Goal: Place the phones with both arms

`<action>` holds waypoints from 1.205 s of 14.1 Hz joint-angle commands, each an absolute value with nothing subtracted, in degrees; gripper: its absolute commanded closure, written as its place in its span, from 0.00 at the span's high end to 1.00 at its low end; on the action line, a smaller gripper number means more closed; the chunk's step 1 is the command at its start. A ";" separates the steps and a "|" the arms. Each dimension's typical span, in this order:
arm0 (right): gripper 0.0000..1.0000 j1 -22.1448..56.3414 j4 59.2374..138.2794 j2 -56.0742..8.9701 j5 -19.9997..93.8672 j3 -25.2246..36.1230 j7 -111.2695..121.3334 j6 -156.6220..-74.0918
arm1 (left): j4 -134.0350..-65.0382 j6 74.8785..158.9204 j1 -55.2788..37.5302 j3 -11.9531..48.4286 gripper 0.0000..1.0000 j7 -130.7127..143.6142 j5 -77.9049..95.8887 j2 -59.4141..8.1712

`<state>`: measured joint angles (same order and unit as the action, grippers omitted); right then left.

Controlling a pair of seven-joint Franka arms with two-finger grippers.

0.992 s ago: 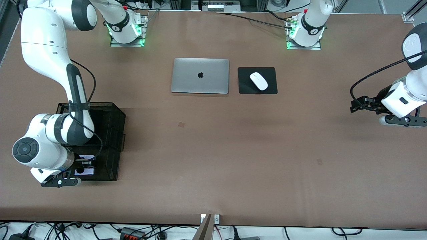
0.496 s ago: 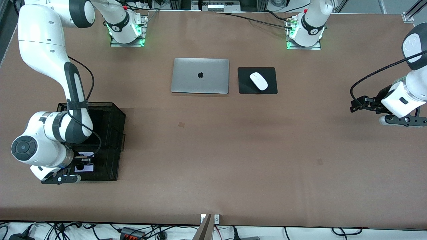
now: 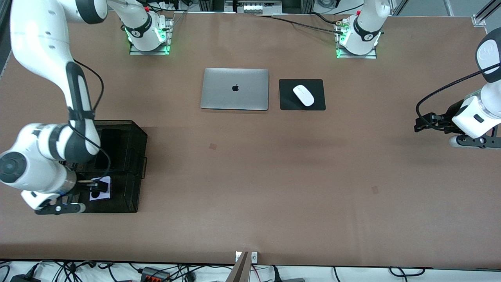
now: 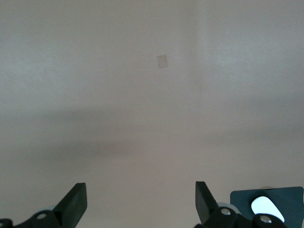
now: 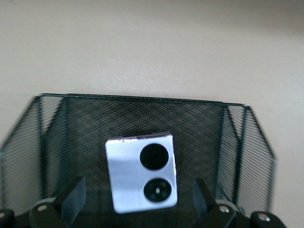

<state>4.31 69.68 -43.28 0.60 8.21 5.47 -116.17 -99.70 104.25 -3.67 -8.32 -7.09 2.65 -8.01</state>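
A squarish lavender-white phone (image 3: pixel 101 189) with two black camera circles lies flat on the floor of a black mesh basket (image 3: pixel 135 125) at the right arm's end of the table. My right gripper (image 3: pixel 89 187) hangs just above it, open, with nothing between its fingers. In the right wrist view the phone (image 5: pixel 141 172) lies free between the spread fingers of the right gripper (image 5: pixel 138 199), with the basket's wall (image 5: pixel 142 118) around it. My left gripper (image 3: pixel 422 123) waits open over bare table at the left arm's end, and in its own view the left gripper (image 4: pixel 140 202) is empty. A black phone also shows in the back part of the basket.
A closed silver laptop (image 3: pixel 235 89) lies in the middle of the table near the arms' bases. Beside it a white mouse (image 3: pixel 303 95) rests on a black pad (image 3: pixel 287 102). The mouse (image 4: pixel 264 208) also shows in the left wrist view.
My right gripper has opened and let go of the lavender-white phone, which now lies in the basket. The right arm has risen and drawn toward its end of the table. The left arm shifted slightly.
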 commanded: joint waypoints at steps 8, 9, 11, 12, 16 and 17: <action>1.00 3.78 71.46 -26.99 1.49 8.09 5.54 -95.30 | -100.37 102.57 -3.52 -8.17 1.00 -5.35 3.34 -6.50; 1.00 3.78 71.46 -26.03 2.45 8.09 4.06 -94.58 | -100.37 102.48 -3.52 -8.09 1.00 -6.67 3.25 -6.50; 1.00 4.30 71.46 -23.39 2.72 7.91 0.37 -91.43 | -100.37 101.26 -3.60 -8.09 1.00 -9.31 3.34 -6.50; 1.00 4.39 71.46 -22.60 2.38 7.91 0.18 -90.01 | -100.28 100.55 -3.60 -8.09 1.00 -8.62 3.51 -6.50; 1.00 3.87 71.46 -20.66 2.81 8.09 0.97 -88.50 | -99.85 99.93 -3.43 -8.09 1.00 -8.96 3.52 -6.42; 1.00 3.78 71.37 -20.48 2.81 8.17 1.05 -88.51 | -98.89 98.71 -3.43 -8.17 1.00 -9.31 3.52 -6.50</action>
